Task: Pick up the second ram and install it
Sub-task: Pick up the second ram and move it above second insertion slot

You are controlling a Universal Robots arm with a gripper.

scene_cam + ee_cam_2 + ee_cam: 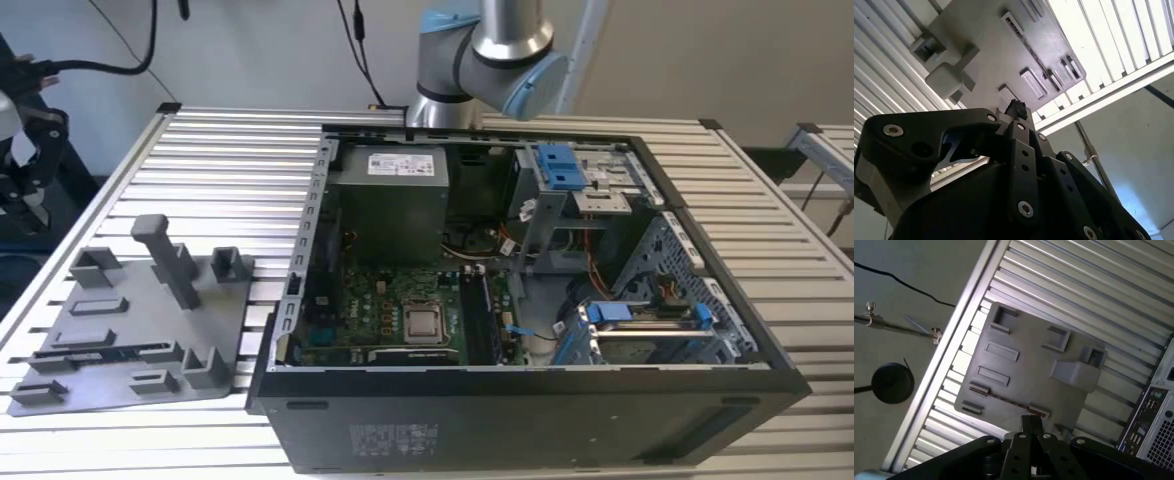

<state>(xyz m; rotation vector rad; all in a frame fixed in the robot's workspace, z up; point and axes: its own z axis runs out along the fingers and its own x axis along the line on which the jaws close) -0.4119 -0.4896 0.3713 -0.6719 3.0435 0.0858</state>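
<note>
A grey fixture plate (134, 300) lies on a slatted metal table (227, 150), beside an open computer case (534, 400). The second ram (1009, 401) sits on edge in the plate, near its outer border. The gripper (1032, 422) hangs above that plate, fingers pressed together and holding nothing.

No legible txt anywhere. Pale label (404, 162) on the PSU (387, 200), at the far end inside the PC case (534, 420): print too small to read. Faint print block (387, 440) on the PC case's near outer wall, exterior view: lines of chars, unreadable too.
</note>
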